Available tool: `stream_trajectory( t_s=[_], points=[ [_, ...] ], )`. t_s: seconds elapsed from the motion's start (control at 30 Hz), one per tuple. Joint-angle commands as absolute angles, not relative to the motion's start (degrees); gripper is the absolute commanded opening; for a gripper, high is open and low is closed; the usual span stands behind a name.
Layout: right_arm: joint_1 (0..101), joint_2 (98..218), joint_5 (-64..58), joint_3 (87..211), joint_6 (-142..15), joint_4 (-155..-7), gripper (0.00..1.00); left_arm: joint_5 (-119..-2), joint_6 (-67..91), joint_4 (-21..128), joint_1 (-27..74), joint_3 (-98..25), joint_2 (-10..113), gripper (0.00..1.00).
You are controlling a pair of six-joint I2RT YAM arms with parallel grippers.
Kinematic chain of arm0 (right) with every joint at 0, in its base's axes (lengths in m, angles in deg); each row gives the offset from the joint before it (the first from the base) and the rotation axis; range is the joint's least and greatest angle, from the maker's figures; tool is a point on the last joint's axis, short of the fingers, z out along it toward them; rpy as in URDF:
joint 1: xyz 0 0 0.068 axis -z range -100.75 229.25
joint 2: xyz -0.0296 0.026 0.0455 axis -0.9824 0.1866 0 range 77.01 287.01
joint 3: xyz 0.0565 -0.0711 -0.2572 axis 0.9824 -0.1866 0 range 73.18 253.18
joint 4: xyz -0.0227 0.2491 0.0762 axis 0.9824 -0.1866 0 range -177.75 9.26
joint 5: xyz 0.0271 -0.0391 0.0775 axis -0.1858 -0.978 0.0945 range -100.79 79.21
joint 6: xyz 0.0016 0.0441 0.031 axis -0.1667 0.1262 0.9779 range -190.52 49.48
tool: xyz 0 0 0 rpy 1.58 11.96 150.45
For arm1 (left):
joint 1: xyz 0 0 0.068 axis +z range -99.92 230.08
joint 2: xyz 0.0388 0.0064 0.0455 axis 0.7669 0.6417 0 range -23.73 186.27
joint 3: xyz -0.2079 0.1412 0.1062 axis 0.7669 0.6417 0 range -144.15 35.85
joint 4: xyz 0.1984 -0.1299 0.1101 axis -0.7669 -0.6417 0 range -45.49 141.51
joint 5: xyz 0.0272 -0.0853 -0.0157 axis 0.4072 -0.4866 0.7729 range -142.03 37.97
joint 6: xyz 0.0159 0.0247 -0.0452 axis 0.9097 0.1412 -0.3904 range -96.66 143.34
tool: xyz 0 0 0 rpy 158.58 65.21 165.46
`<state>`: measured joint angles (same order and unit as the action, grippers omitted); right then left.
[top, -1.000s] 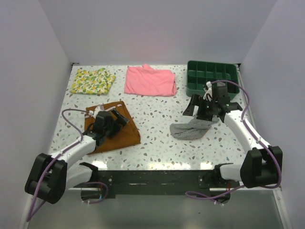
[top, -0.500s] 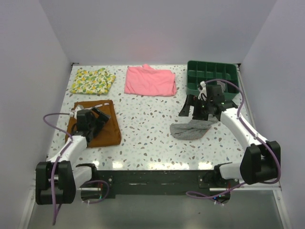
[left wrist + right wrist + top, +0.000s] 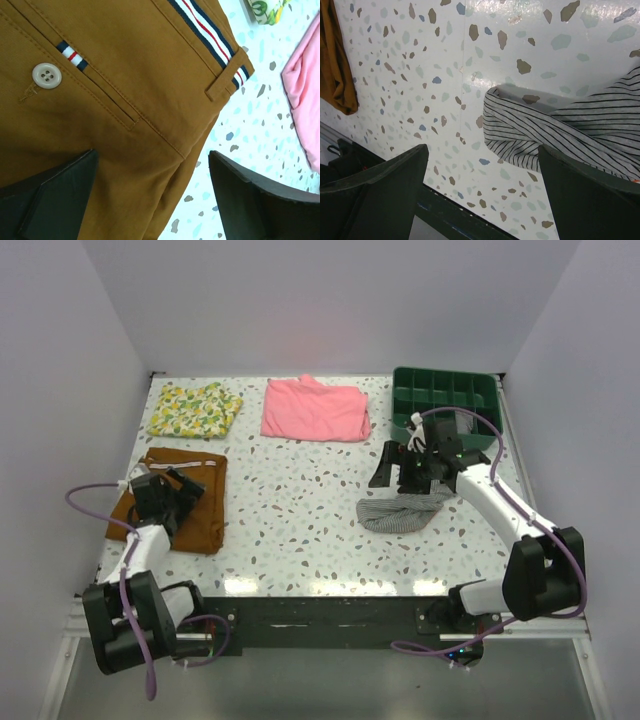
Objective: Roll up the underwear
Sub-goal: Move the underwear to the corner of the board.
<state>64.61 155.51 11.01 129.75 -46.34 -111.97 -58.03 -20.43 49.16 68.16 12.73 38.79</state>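
Pre-grasp step: the grey-and-white striped knit underwear point(image 3: 400, 512) lies bunched and unrolled near the right edge of the counter point(image 3: 300, 510), right gripper point(image 3: 482, 150) hovering just over it with fingers spread, left gripper point(image 3: 152, 160) likewise spread over the rust-brown cotton shorts point(image 3: 125, 75) at the left edge; next move probably calls for flattening the fabric before rolling.

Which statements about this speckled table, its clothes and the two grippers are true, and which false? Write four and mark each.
1. The grey-and-white striped knit underwear lies bunched on the speckled table. True.
2. The right gripper is shut on the underwear. False: its fingers stand wide apart and hold nothing.
3. The left gripper is open over the rust-brown shorts with striped trim. True.
4. The pink folded garment lies inside the green compartment tray. False: it lies on the table, left of the tray.
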Motion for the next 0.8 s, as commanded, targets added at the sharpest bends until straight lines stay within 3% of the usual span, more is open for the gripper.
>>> stream_trajectory(
  t_s=[0.0,0.2,0.43,0.77],
  points=[
    [64.22,155.76,9.86,132.41,-45.91,-111.51,0.95,-64.23,-15.08,47.28,69.41,13.96,35.96,0.97],
    [63.78,156.72,9.42,132.77,-46.00,-111.24,0.95,-72.06,-14.81,53.34,69.33,11.68,29.27,0.98],
    [63.34,158.39,9.16,132.85,-46.09,-110.72,0.95,-74.88,-14.28,61.07,69.41,8.96,41.02,0.98],
    [63.34,158.13,-3.31,133.46,-49.77,-117.10,0.96,-63.10,-13.40,59.59,69.41,7.81,49.04,0.98]
  ],
)
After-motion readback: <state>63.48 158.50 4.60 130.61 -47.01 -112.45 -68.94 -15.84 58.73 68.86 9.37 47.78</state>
